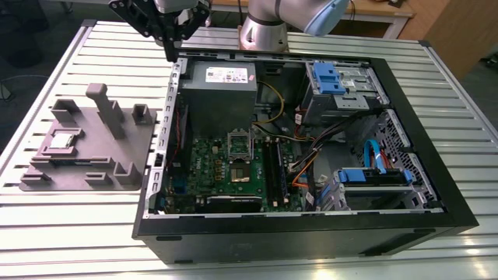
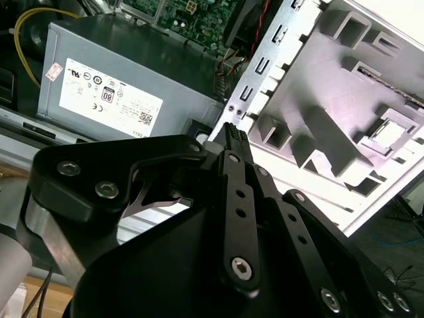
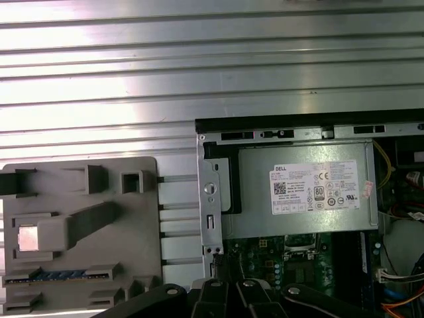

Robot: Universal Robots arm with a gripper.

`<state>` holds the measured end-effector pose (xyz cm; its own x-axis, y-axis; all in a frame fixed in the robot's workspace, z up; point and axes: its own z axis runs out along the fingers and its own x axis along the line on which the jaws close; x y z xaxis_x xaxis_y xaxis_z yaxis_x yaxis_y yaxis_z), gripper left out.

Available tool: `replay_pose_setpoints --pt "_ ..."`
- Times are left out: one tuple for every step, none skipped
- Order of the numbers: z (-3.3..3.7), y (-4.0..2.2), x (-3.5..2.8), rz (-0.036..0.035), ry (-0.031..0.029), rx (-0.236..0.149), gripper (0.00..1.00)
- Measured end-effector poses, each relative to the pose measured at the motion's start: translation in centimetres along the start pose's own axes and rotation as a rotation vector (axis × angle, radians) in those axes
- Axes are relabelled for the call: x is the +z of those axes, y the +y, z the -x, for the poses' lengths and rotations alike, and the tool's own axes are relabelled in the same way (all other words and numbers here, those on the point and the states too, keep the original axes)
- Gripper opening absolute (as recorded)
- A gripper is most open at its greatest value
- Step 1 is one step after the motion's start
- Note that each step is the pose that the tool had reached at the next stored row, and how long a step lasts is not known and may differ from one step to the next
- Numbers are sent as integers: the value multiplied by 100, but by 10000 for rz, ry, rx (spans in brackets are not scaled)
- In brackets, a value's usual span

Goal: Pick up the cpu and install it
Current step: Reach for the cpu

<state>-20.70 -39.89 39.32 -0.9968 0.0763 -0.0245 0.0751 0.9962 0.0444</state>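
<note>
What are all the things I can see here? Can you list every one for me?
table: one, silver slats, under everything
fixture tray: one, grey, on the table at the exterior view's left
cpu: one, silvery, lying in the fixture tray
computer case: one, black, open, beside the tray
motherboard: one, green, inside the case
socket: one, dark, on the motherboard
power supply: one, grey, inside the case next to the motherboard
drive brackets: two, blue, inside the case at the exterior view's right
arm: one, grey with a blue cap, behind the case
hand: one, black, shut and empty, over the case's far corner
</note>
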Motion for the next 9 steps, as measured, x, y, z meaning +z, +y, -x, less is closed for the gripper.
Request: replay_pose_setpoints --pt "-5 0 0 0 0 0 10" --pt "-9 -1 0 0 0 0 10" --pt "-12 -1 0 0 0 -1 10" --pt "-24 -2 -1 0 0 0 10" --pt "-33 -2 -1 0 0 0 10" --pt "-36 -3 -1 0 0 0 10" --pt "-40 -3 -1 0 0 0 10" --pt "-43 -3 -2 -1 0 0 10" --pt "-46 -3 -1 0 0 0 10"
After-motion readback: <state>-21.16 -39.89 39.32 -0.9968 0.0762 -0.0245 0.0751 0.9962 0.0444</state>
